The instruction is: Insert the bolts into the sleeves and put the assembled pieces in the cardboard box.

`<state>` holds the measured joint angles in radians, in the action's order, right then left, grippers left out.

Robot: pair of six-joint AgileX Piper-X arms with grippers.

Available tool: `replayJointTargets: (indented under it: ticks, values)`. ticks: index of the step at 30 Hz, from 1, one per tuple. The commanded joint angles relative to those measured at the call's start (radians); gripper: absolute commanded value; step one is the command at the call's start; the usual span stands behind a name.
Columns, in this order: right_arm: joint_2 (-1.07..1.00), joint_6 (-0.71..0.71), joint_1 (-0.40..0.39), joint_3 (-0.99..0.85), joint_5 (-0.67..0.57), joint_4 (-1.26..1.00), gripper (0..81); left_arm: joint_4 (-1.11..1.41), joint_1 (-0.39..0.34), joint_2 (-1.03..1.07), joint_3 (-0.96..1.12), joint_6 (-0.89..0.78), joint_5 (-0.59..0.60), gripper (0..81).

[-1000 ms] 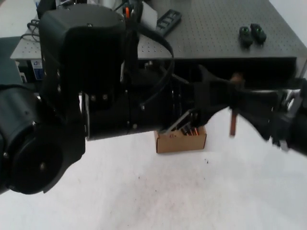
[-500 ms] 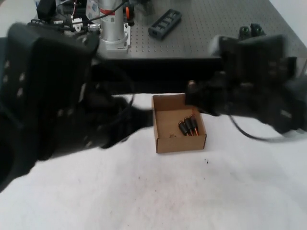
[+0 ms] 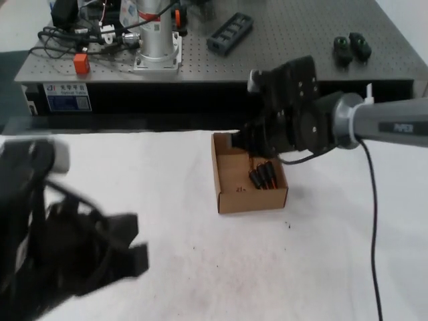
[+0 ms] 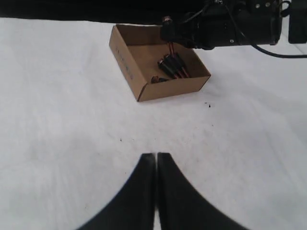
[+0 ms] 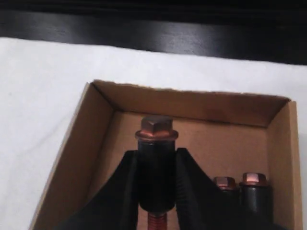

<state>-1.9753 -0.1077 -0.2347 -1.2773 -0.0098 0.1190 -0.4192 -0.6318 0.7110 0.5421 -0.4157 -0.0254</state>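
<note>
1. A cardboard box (image 3: 217,175) sits open on a white cloth over the counter, toward 12 o'clock of the cloth. A silver-grey arm comes in from 3 o'clock, and its right tool (image 3: 257,139) hangs over the box's 12 o'clock edge.
2. The right tool (image 5: 157,155) is closed on one assembled piece (image 5: 156,177). Its two fingers press the black sleeve from either side. The copper-coloured bolt head (image 5: 156,128) stands out past the fingertips, and thread shows at the other end.
3. Finished pieces (image 3: 263,176) already lie together on the box floor on its 3 o'clock side. The floor toward 9 o'clock is bare.
4. The left tool (image 4: 156,163) hovers above the cloth at about 8 o'clock from the box, well apart from it. Its fingers are pressed together with nothing between them.
5. The step in hand looks like the drop into the box. It would go best if the piece came down over the bare floor, clear of the walls and of the pieces lying there.
6. Lowering close to the floor before letting go should stop the piece bouncing or the bolt slipping out of its sleeve.
7. The fingers then need to part just enough to free the sleeve, and to lift straight up so they do not catch the rim.
</note>
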Motion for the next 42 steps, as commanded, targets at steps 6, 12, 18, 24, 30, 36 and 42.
replayJointTargets:
  ticks: [6,12,18,24,30,36,42]
  values:
    - [-0.054,0.022,-0.007,-0.017,-0.064,0.047,18.6,0.005,0.001,-0.184,-0.115,0.009,0.062,1.3]
    - [0.002,-0.015,0.000,-0.011,-0.056,0.054,34.1,-0.003,0.001,-0.200,-0.114,0.098,0.035,1.3]
    - [0.276,-0.007,0.002,0.143,-0.094,-0.011,24.2,-0.009,0.001,-0.204,-0.139,0.125,0.040,1.3]
    - [0.750,-0.032,-0.001,0.554,-0.089,-0.043,24.2,0.012,-0.003,-0.320,-0.233,0.116,0.063,1.3]
    - [1.295,-0.038,-0.001,0.916,-0.081,0.000,24.2,-0.008,-0.003,-0.477,-0.316,0.031,0.059,1.3]
    - [1.749,-0.030,-0.001,1.037,-0.087,0.366,24.2,-0.145,-0.003,-0.578,-0.324,0.075,0.054,1.2]
    - [1.975,-0.027,-0.001,1.043,0.058,0.553,24.2,-0.224,-0.003,-0.633,-0.324,0.089,0.053,1.2]
